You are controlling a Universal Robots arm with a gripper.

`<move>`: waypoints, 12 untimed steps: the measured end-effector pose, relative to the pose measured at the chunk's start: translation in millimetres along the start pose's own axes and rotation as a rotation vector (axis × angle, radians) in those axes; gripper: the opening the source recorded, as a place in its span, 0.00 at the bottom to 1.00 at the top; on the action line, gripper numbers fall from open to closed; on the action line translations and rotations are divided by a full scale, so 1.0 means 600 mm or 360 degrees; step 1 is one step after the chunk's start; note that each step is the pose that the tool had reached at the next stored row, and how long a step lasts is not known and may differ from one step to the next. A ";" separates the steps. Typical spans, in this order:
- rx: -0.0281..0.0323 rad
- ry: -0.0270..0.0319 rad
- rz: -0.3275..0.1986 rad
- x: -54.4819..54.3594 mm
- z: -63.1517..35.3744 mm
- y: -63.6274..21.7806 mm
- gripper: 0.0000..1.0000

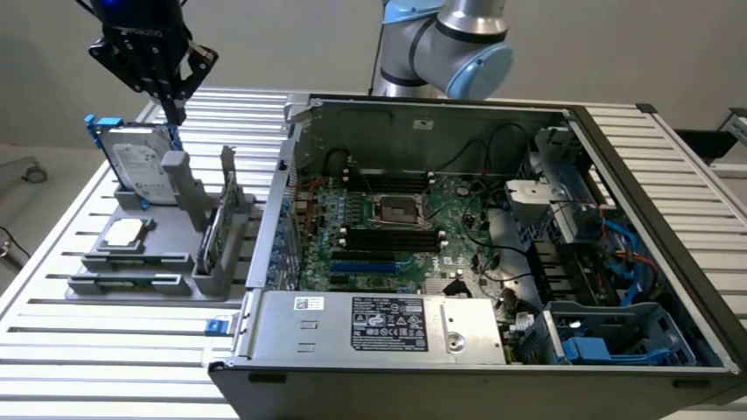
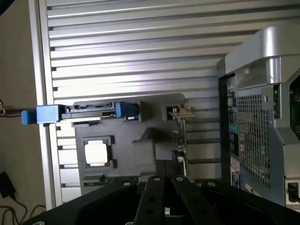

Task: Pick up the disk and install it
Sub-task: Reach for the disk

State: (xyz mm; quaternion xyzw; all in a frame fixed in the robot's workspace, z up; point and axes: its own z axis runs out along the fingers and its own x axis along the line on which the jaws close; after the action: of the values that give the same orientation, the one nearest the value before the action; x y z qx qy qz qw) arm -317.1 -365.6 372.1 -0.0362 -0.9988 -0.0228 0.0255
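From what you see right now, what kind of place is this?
Probably a robotics lab bench for computer assembly: an open computer case with its motherboard bared, a grey fixture holding the disk on edge, and a slatted metal table.

1. The arm (image 1: 450, 44) is made of rounded silver-grey metal housings, with pale blue plastic caps on the joint ends
2. The hand (image 1: 175, 112) is matt black all over, its wide angular body narrowing to slim tips
3. Small pale lettering (image 1: 140, 31) runs across the hand's body, too small to read
4. A blue light (image 1: 111, 5) glows at the hand's upper end
5. The fingers (image 2: 152, 201) are flat black links dotted with round pins or screw heads
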 end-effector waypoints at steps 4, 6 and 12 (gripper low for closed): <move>-0.00009 -0.00109 -0.0001 0.019 0.007 0.020 0.11; -0.00012 -0.00163 -0.0003 0.028 0.009 0.031 0.11; -0.00016 -0.00248 -0.0007 0.055 0.016 0.062 0.11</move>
State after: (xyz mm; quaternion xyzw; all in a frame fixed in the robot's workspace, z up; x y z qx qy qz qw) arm -347.5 -325.6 365.7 -0.0343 -0.9990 -0.0231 0.0176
